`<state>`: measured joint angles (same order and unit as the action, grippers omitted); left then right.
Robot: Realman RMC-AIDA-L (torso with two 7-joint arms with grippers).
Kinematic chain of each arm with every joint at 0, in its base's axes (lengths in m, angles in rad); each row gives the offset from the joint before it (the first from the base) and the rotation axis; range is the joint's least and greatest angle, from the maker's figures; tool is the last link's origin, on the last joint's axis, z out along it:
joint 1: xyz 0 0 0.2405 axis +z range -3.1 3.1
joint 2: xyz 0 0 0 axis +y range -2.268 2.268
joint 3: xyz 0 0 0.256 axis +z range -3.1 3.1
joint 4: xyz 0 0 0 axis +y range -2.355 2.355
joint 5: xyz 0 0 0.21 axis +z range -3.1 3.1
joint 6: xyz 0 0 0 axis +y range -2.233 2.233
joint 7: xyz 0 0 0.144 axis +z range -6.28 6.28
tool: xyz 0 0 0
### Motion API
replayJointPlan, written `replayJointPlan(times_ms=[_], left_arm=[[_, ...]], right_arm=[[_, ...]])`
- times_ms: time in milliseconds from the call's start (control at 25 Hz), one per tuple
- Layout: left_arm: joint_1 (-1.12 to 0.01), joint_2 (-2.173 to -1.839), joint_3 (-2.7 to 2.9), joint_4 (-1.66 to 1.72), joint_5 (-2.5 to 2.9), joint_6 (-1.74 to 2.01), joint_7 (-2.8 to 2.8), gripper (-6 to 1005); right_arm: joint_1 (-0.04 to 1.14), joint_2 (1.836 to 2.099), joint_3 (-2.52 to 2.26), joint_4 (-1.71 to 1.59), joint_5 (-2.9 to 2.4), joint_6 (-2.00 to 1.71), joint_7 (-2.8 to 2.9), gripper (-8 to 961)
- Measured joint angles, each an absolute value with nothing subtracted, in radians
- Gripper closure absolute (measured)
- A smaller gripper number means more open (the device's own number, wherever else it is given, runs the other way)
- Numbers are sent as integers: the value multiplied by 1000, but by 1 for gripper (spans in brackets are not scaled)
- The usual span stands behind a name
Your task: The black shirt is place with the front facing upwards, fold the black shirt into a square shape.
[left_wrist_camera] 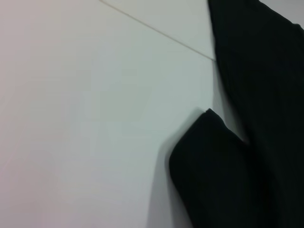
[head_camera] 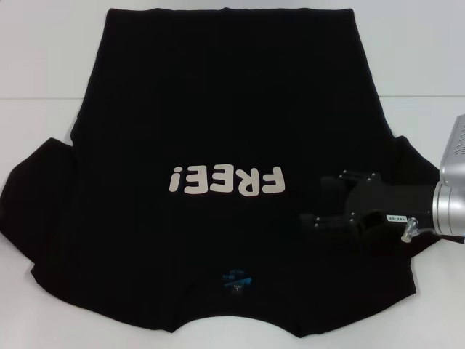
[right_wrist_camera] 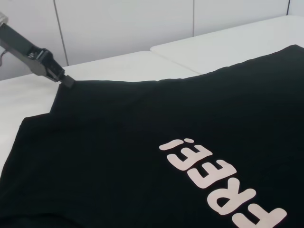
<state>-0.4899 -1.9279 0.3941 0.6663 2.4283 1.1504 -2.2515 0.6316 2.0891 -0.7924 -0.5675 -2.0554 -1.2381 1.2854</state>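
Parted and holding nothing, my right gripper's (head_camera: pixel 323 198) two black fingers (head_camera: pixel 354 177) point toward nine o'clock in the head view, hovering over the black shirt (head_camera: pixel 218 109) at about four o'clock from its centre. Nearest me lies the collar with its small blue neck label (head_camera: pixel 237 280) at six o'clock. Beyond that the white "FREE!" lettering (head_camera: pixel 227 181) reads upside down across the chest. One sleeve spreads toward eight o'clock, the other passes under my right arm. Farther off, the hem reaches twelve o'clock on the white table (head_camera: pixel 43 65). My left gripper (right_wrist_camera: pixel 66 80) shows only in the right wrist view, at the shirt's far edge; whether it is open I cannot tell.
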Motion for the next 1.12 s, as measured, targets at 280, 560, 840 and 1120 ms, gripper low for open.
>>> replayJointPlan(times_ms=[280,560,840,1120], left_arm=[[-465,-1929,348,667,2426,1163,-2250,999],[-467,-1935,317,694,2416,1194,-2243,999],[-493,-1941,316,720,2412,1234,-2250,998],[-564,-1997,371,821,2422,1271,-2266,998]], right_arm=[[630,2089,-776,-568,-2055,-1242,1284,25],[630,2089,-776,-568,-2056,-1240,1284,26],[625,2090,-765,-567,-2055,-1243,1284,26],[617,2091,-764,-560,-2054,-1244,1284,25]])
